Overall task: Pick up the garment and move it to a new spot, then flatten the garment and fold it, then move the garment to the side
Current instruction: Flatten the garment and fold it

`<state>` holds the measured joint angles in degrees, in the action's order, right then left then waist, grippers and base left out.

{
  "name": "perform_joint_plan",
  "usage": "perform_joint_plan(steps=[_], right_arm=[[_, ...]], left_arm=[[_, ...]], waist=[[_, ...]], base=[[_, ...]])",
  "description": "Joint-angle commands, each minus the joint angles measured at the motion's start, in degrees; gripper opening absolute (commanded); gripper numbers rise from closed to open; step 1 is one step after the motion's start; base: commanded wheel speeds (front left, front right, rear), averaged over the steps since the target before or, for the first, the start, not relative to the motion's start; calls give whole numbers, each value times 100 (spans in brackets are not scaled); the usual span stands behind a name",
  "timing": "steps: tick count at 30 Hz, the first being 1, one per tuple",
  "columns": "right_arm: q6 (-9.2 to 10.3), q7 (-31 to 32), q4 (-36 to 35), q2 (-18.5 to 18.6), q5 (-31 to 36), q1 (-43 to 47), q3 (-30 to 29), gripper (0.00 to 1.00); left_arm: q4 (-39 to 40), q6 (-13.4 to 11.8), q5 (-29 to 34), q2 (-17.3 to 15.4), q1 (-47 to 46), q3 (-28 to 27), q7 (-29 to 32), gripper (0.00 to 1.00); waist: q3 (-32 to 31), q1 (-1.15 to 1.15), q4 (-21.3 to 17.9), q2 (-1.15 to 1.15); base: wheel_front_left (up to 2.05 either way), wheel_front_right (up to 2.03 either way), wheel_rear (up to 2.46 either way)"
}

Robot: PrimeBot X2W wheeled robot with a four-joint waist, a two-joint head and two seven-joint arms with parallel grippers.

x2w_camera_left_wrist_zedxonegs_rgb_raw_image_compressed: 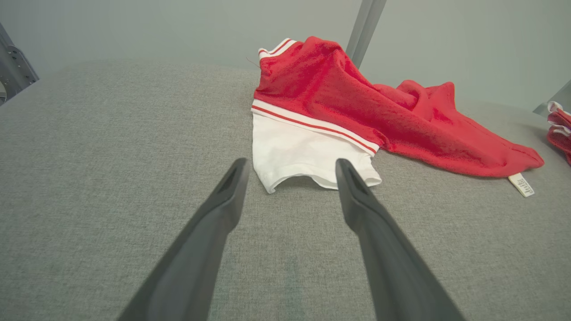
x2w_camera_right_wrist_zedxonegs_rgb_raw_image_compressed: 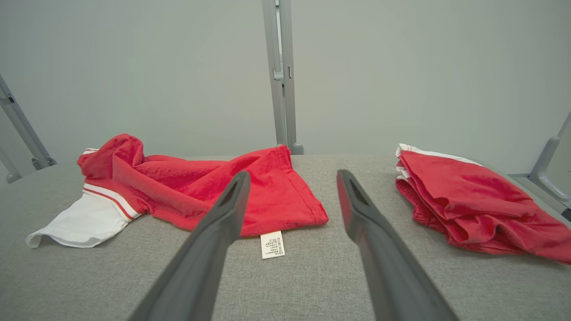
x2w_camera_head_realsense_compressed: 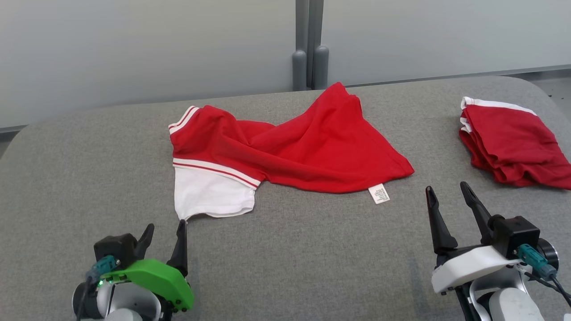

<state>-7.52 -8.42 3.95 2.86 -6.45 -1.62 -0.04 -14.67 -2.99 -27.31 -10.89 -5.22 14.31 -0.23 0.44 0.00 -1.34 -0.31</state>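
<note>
A crumpled red garment [x2w_camera_head_realsense_compressed: 308, 147] with a white sleeve [x2w_camera_head_realsense_compressed: 209, 194] and white stripes lies in the middle of the grey table [x2w_camera_head_realsense_compressed: 290, 258]; a white care label [x2w_camera_head_realsense_compressed: 379, 194] sticks out at its near edge. The same garment [x2w_camera_left_wrist_zedxonegs_rgb_raw_image_compressed: 357, 111] [x2w_camera_right_wrist_zedxonegs_rgb_raw_image_compressed: 200, 191] appears ahead of both wrist cameras. My left gripper [x2w_camera_head_realsense_compressed: 166, 227] hovers open just short of the sleeve's near corner, holding nothing. My right gripper [x2w_camera_head_realsense_compressed: 447, 191] stands open to the right of the label, apart from the cloth.
A second red garment [x2w_camera_head_realsense_compressed: 513, 142] [x2w_camera_right_wrist_zedxonegs_rgb_raw_image_compressed: 468, 205], folded with a white edge, rests at the table's far right. Grey wall panels with an upright metal post [x2w_camera_head_realsense_compressed: 308, 49] stand behind the table. Bare grey fabric lies along the front.
</note>
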Motion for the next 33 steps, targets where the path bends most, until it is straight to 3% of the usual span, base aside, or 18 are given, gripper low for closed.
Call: perform_joint_plan(steps=[1, 12, 30, 33], right_arm=[[6, -20, 8, 8, 15, -75, -5, 100], [6, -38, -33, 8, 33, -243, 54, 100], [6, -117, 29, 9, 58, -476, 88, 100], [6, -122, 53, 9, 59, -500, 110, 100]], left_arm=[[-26, 32, -63, 12, -96, -22, 33, 100], [-1387, 159, -734, 188, -1148, -202, 914, 100], [-3242, 203, -764, 251, -2158, -252, 455, 100], [-3468, 245, -727, 271, -2239, -203, 415, 78]], waist=[[13, 0, -6, 31], [296, 0, -118, 31], [720, 0, -372, 31], [725, 0, -386, 31]], base=[[0, 0, 0], [0, 0, 0], [0, 0, 0], [0, 0, 0]])
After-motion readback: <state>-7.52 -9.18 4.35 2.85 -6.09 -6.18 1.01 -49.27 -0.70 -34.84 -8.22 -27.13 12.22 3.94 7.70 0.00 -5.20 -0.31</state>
